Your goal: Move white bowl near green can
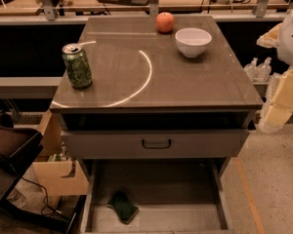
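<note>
The white bowl (193, 41) stands upright at the back right of the grey table top (185, 82). The green can (77, 66) stands upright near the table's front left corner, far from the bowl. My gripper (278, 106) hangs at the right edge of the view, off the table's right side and above the level of its top, well to the right of the bowl. It holds nothing that I can see.
An orange-red apple (165, 22) sits at the back middle of the table, just left of the bowl. Below the top is a closed drawer (156, 144), and under that an open drawer with a dark green sponge (122, 207). Boxes and a chair stand at the left.
</note>
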Action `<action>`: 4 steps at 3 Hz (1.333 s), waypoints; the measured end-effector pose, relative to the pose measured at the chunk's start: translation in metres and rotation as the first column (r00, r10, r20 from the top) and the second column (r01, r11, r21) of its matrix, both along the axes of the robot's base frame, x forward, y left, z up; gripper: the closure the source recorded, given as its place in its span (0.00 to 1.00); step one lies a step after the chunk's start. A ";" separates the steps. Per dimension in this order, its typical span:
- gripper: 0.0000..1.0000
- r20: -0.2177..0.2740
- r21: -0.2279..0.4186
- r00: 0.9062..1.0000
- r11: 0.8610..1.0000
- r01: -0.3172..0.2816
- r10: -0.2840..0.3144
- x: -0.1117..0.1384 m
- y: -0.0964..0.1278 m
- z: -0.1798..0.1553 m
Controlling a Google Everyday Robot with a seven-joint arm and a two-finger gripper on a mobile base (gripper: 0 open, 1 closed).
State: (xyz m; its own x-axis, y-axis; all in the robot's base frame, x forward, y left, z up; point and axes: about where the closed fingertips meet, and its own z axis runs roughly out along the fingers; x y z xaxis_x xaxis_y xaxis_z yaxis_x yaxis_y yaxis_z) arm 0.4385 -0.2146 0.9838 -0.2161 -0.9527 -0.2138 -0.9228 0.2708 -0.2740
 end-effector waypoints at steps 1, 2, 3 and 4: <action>0.00 0.000 0.000 1.000 1.000 0.000 0.000 0.000 0.000 0.000; 0.00 0.060 -0.060 0.998 0.998 0.022 -0.018 0.022 -0.006 0.010; 0.00 0.158 -0.157 0.987 0.986 0.053 -0.028 0.075 -0.004 0.028; 0.00 0.247 -0.258 0.969 0.962 0.086 -0.020 0.124 -0.001 0.048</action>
